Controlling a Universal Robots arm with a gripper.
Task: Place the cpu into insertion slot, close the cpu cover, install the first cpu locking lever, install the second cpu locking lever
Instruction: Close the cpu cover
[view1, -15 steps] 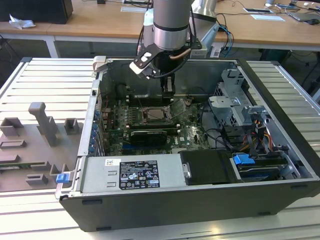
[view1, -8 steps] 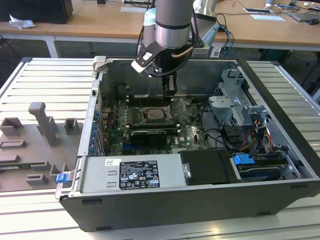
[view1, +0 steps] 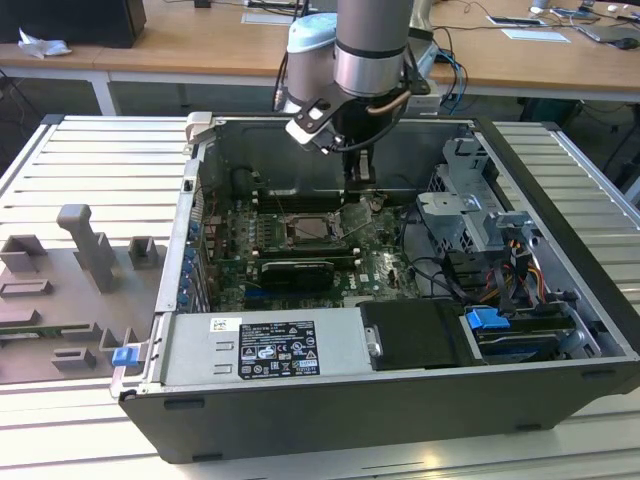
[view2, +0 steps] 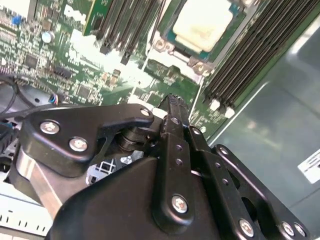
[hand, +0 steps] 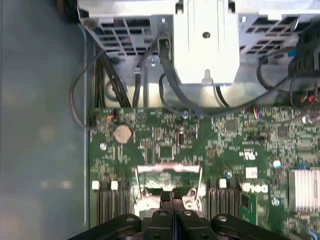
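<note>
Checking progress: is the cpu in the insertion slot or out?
In: the second wrist view shows the cpu lying flat inside the silver-rimmed insertion slot.

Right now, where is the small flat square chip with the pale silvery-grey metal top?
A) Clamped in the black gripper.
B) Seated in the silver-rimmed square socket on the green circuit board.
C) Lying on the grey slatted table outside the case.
B: in the second wrist view the pale square chip lies inside the silver-rimmed socket, between black memory slots.
</note>
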